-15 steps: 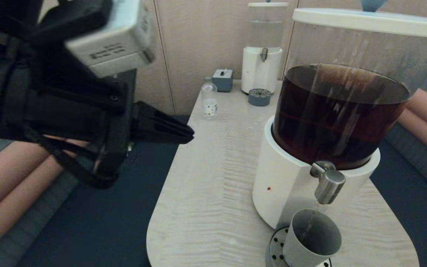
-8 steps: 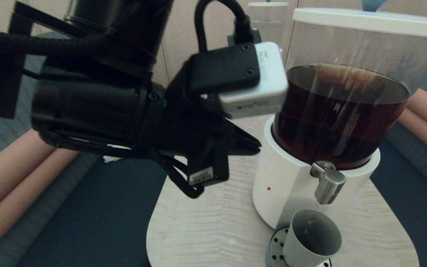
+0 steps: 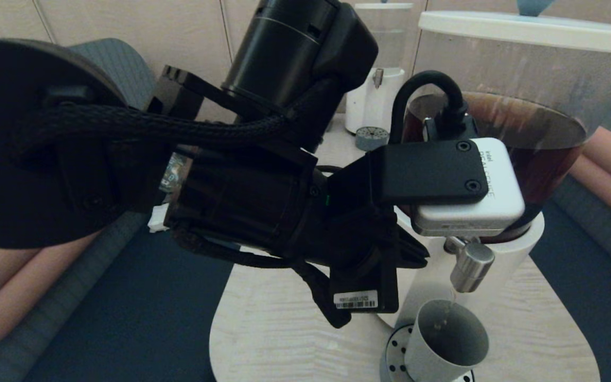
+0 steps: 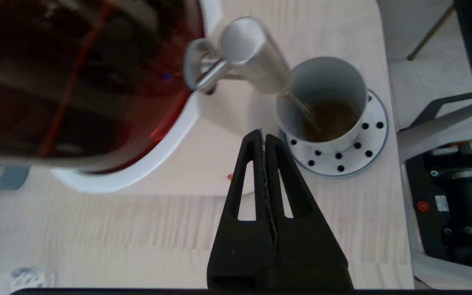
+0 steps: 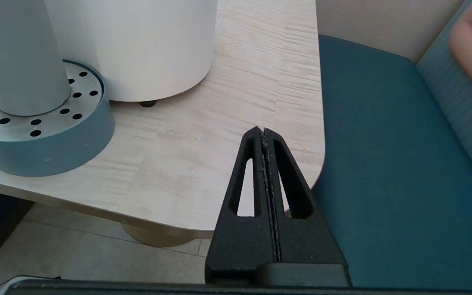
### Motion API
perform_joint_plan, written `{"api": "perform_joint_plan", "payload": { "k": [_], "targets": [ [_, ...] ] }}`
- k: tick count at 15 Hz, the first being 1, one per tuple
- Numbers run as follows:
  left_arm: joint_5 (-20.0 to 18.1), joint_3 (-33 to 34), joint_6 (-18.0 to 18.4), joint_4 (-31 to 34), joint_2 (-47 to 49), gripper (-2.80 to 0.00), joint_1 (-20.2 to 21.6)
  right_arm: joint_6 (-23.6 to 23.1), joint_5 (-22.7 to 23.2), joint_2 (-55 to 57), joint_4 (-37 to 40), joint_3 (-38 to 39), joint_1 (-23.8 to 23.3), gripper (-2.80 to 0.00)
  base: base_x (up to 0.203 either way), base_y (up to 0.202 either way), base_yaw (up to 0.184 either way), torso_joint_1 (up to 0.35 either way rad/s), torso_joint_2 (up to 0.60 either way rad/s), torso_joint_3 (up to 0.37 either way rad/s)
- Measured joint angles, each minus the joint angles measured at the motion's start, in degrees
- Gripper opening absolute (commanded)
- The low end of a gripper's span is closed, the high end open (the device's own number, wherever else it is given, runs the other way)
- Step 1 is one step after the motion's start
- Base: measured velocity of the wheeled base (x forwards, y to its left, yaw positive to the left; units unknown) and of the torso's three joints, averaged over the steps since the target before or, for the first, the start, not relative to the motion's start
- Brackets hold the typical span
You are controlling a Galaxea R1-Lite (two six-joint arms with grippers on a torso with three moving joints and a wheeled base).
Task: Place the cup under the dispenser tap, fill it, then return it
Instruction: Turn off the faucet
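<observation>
A: Where is the cup (image 4: 322, 102) now?

B: It stands on the perforated drip tray (image 4: 342, 157), directly under the dispenser tap (image 4: 244, 51). A thin brown stream (image 4: 301, 108) falls from the tap into it, and there is only a little liquid at the bottom. The cup is just ahead of the left tool (image 4: 264, 137) tips, slightly to one side.

A: And the left tool itself?

B: Its two fingers are pressed together and hold nothing. It hangs above the desk (image 4: 178, 221), close to the white base (image 4: 146, 164) of the dispenser.

A: So how to do this step well?

B: I think the cup is not yet full, so one should wait, watch the level, and close the tap before the rim. The tool should touch the knob only, not push the cup.

A: The right tool (image 5: 264, 135)?

B: Also pressed together, empty, low beside the desk edge, near the tray.
</observation>
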Motion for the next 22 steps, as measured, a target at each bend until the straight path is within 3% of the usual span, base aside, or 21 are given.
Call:
{"api": "perform_joint_plan", "payload": {
  "k": [22],
  "targets": [
    [0.1, -5.6, 0.5, -0.3, 6.0, -2.80, -0.6, 0.0, 0.0, 0.0, 0.0, 0.0, 0.0, -2.80, 0.000, 0.000, 0.000, 0.000, 0.00, 0.000]
  ]
}}
